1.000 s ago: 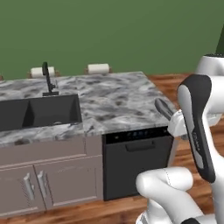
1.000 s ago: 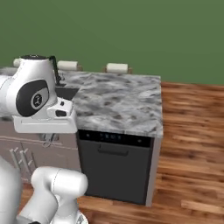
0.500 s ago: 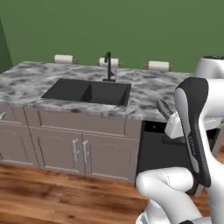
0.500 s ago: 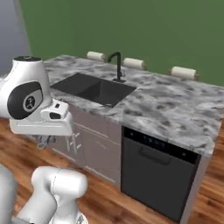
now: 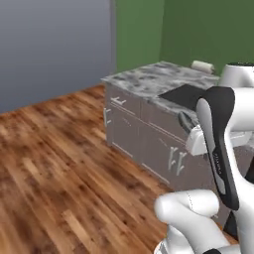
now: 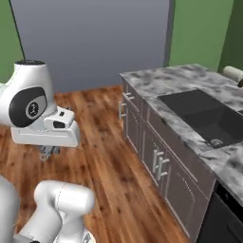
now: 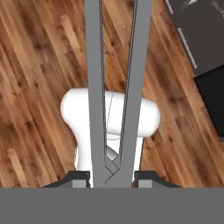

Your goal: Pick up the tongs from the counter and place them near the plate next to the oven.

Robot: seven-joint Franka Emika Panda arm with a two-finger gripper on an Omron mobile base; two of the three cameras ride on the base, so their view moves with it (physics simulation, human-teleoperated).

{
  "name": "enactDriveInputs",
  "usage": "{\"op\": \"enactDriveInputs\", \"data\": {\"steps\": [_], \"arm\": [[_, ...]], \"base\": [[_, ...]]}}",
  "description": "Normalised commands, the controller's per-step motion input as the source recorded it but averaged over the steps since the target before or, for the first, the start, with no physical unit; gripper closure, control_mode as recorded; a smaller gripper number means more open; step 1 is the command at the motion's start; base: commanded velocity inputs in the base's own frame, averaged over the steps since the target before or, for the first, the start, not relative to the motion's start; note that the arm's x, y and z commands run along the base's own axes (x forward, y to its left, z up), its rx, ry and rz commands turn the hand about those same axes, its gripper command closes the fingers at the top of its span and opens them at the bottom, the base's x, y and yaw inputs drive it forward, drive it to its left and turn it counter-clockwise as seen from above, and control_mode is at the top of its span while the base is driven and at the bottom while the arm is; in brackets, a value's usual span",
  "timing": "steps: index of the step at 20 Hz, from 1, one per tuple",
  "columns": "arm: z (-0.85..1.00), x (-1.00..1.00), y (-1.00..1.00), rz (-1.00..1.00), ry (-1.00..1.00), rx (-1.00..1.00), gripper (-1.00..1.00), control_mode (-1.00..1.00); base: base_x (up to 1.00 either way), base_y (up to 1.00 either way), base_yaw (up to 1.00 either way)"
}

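In the hand view my gripper is shut on the tongs, whose two slim grey arms run up the picture from between the dark fingertips, above wooden floor. One end of the tongs sticks out beside the white hand in the left base view. The right base view has the hand and gripper low at the left, over the floor and well away from the counter. The marbled counter lies to the right. The plate and the oven are out of view.
A dark sink is sunk in the counter, with the padded back of a stool behind it. Taupe cabinets stand under the worktop and a black dishwasher sits at the lower right. Wooden floor and a grey wall lie left.
The whole scene has swung: the base has turned, so the counter and sink have slid right and open floor and a grey wall fill the left. The tongs stay gripped.
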Motion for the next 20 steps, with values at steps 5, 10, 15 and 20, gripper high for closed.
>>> {"op": "enactDriveInputs", "data": {"steps": [5, 10, 15, 20], "arm": [[0.00, 0.00, 0.00, 0.00, 0.00, 0.00, 1.00, 1.00], [0.00, 0.00, 0.00, 0.00, 0.00, 0.00, 1.00, 1.00], [0.00, 0.00, 0.00, 0.00, 0.00, 0.00, 1.00, 1.00], [0.00, 0.00, 0.00, 0.00, 0.00, 0.00, 1.00, 1.00]], "base": [[0.00, 0.00, 1.00], [0.00, 0.00, 1.00], [0.01, 0.00, 1.00], [0.50, 0.00, 0.84]]}}
